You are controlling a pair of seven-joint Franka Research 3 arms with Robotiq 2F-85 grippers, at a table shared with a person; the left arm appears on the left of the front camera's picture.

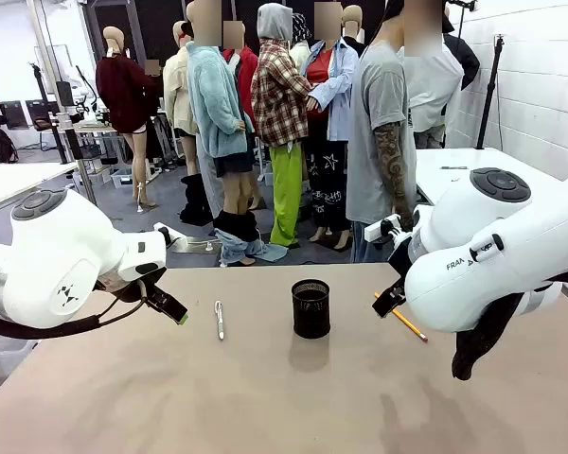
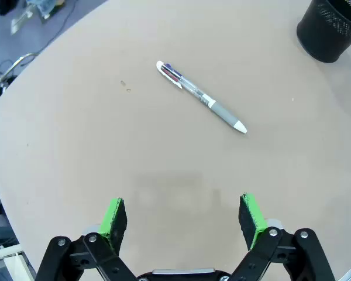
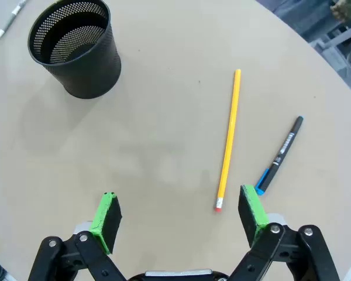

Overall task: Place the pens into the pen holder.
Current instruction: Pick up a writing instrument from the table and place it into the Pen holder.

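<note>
With all three still flat on the counter (image 1: 265, 397), the left hand (image 2: 181, 213) hovers wide and empty over the silver-white pen (image 2: 202, 98) left of the pen holder (image 1: 310, 309), while right of it the right hand (image 3: 179, 213), equally wide, hangs above the yellow pencil (image 3: 229, 140) and dark pen (image 3: 279, 155), so the next move is likely a descent and pinch.

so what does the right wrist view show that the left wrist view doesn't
Right wrist view, not the left: the yellow pencil and the dark pen, lying side by side but apart on the table, beyond the open right gripper. Left wrist view, not the right: the open left gripper. Both: the pen holder, with no pen in it, and the silver-white pen lying flat outside it.
</note>
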